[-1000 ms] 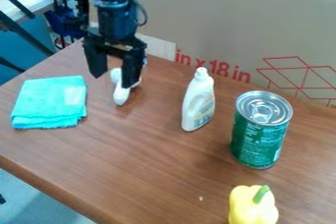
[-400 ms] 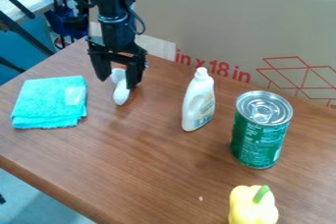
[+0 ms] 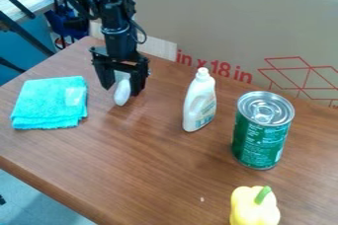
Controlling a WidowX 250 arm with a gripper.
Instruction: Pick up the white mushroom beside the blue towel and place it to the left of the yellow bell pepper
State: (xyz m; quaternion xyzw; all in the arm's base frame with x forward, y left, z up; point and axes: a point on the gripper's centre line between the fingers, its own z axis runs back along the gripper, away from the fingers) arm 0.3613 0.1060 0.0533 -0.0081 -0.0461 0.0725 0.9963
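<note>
One white object (image 3: 122,96) on the table (image 3: 158,169) is straddled by the gripper (image 3: 121,92), jaws apart; contact cannot be made out. It is flanked by one cloth (image 3: 49,101) and one bottle (image 3: 200,101), with one can (image 3: 261,137) and one pepper (image 3: 253,209) placed farther off.

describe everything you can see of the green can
The can is a cylinder, apparently metal, wrapped in a green label with small pale print. Its silvery top has a raised rim, ring-shaped ridges and a pull tab; it looks unopened. It stands upright on the brown wooden-looking table, at the right of the picture, between the white bottle and the yellow pepper, apart from both. Only the table appears to touch it. Its far side and contents are hidden.
</note>
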